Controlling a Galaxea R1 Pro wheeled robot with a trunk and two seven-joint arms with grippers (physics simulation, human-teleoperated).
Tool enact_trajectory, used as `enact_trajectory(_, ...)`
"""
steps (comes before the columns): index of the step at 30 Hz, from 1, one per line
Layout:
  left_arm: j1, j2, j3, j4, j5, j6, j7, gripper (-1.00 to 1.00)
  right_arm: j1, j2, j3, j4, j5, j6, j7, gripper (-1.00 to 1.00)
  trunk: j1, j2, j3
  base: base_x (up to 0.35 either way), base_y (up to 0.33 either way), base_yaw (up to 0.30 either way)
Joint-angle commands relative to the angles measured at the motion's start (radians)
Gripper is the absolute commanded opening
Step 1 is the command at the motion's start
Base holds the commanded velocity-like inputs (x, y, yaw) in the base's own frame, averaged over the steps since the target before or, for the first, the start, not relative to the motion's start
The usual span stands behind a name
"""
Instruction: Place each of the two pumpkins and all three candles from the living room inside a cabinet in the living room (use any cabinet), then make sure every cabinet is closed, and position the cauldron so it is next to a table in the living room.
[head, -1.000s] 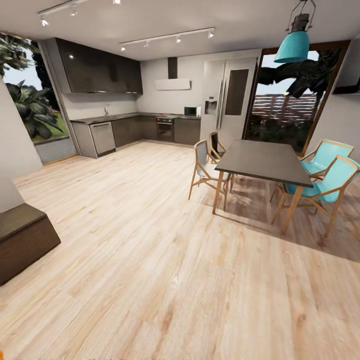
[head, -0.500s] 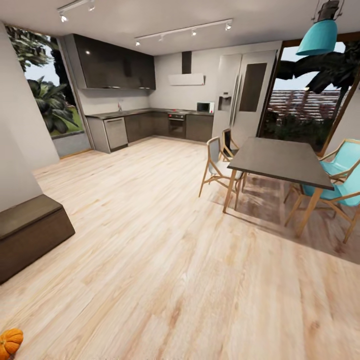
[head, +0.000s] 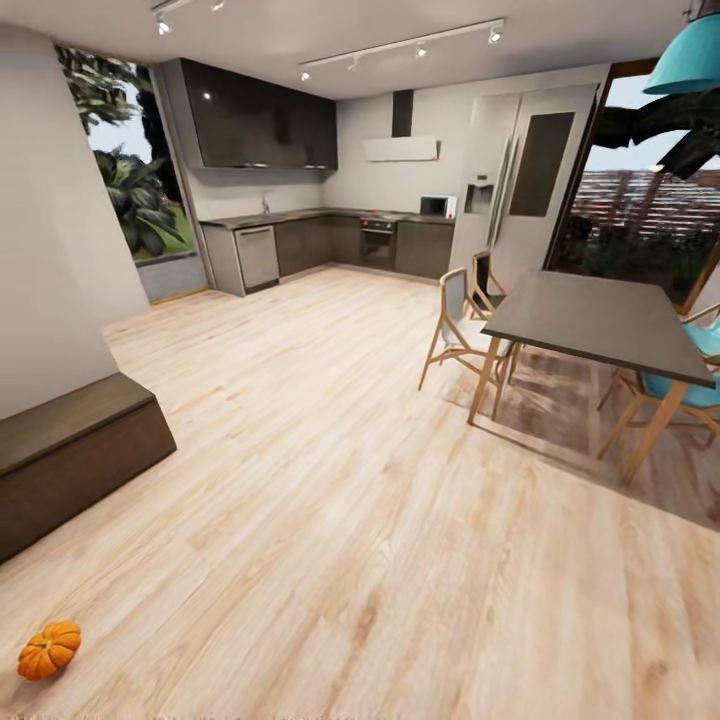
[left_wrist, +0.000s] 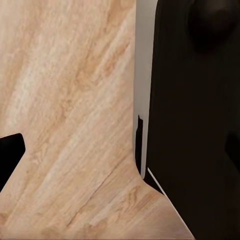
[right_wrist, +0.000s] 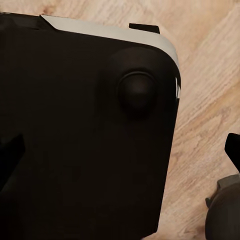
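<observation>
As view pans left — pumpkin (head: 48, 649) now fuller on floor (head: 330, 520) | end effector states: cannot tell

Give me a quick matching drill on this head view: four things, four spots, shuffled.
Things:
1. pumpkin
2. cabinet
3. dining table
4. microwave

Places:
A. on the kitchen counter at the back
B. on the floor, near left corner
C. against the left wall
D. right side, chairs around it

Pairs: 1-B, 2-C, 3-D, 4-A
</observation>
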Motion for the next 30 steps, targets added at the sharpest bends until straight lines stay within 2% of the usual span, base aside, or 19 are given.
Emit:
enact_trajectory(1, 0.0, 0.0, 0.0, 0.0, 0.0, 0.0, 0.0, 1.0, 0.0, 0.001, 0.0, 0.0, 0.0, 0.0, 0.0, 1.0, 0.0, 0.0, -0.001, 0.0, 0.0, 0.168)
enact_trajectory(23, 0.0, 0.0, 0.0, 0.001, 0.0, 0.0, 0.0, 1.0, 0.0, 0.003, -0.001, -0.002, 0.0, -0.003, -0.006, 1.0, 0.0, 0.0, -0.03, 0.0, 0.0, 0.188)
enact_trajectory(30, 0.0, 0.0, 0.0, 0.001, 0.0, 0.0, 0.0, 1.0, 0.0, 0.001, -0.004, -0.001, 0.0, -0.04, -0.006, 1.0, 0.0, 0.0, -0.036, 0.0, 0.0, 0.257)
